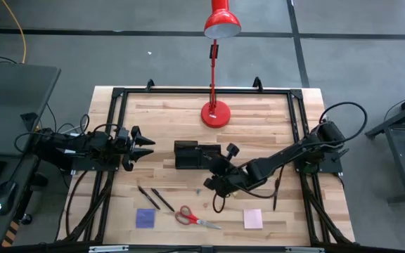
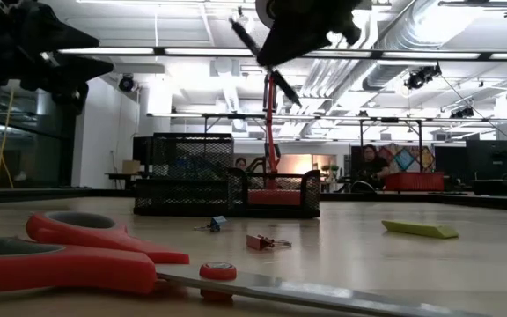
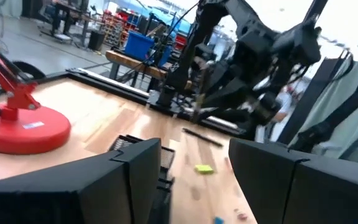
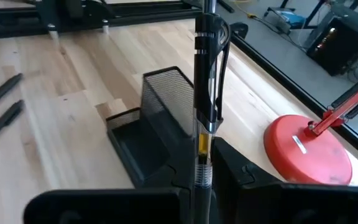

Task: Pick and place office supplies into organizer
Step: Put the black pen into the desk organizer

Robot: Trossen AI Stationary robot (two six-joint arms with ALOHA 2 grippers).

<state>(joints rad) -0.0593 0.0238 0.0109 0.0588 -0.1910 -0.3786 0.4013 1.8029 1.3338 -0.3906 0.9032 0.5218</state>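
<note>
Holding a black pen (image 4: pixel 207 93) tight and at a slant, the right fingers (image 1: pixel 215 180) hang beside the black mesh organizer (image 1: pixel 195 154) mid-surface, likely so it drops in tip first. The left fingers (image 1: pixel 143 147) wait part open, empty, near the left edge.

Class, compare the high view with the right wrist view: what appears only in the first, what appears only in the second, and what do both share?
Only the high view shows the red-handled scissors, the purple pad, the pink pad, the left gripper and the lamp's shade.

Only the right wrist view shows that the right gripper is shut on a black pen, held above the table.

Both show the black organizer, the red lamp base, two loose pens and the wooden table.
</note>
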